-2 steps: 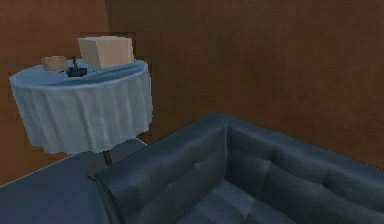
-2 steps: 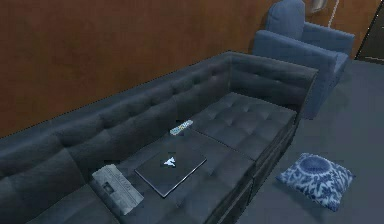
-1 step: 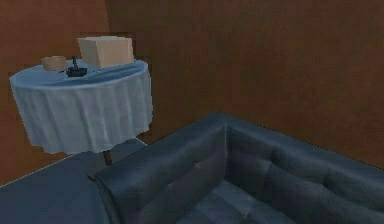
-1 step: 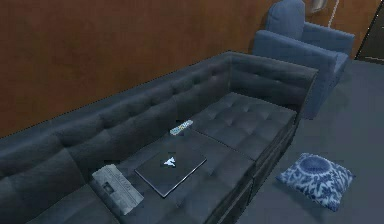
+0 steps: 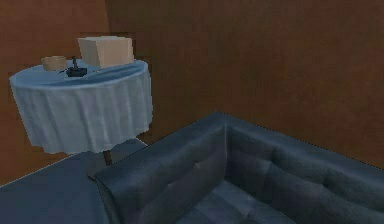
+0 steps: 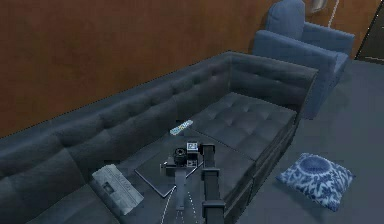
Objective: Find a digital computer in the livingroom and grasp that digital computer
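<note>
The forward view looks ahead and down, close over one end of the sofa [image 5: 250, 170], toward a round surface [image 5: 85, 110] by the wall. The arm side view looks down past the arm [image 6: 210, 195] onto the same sofa's seat, with an armchair [image 6: 300, 45] farther off

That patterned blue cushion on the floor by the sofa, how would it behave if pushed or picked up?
The cushion looks plump and fabric-covered, so probably soft, light for its size, and saggy if lifted by a corner. It lies flat on the floor, so a push should slide rather than roll it.
</note>
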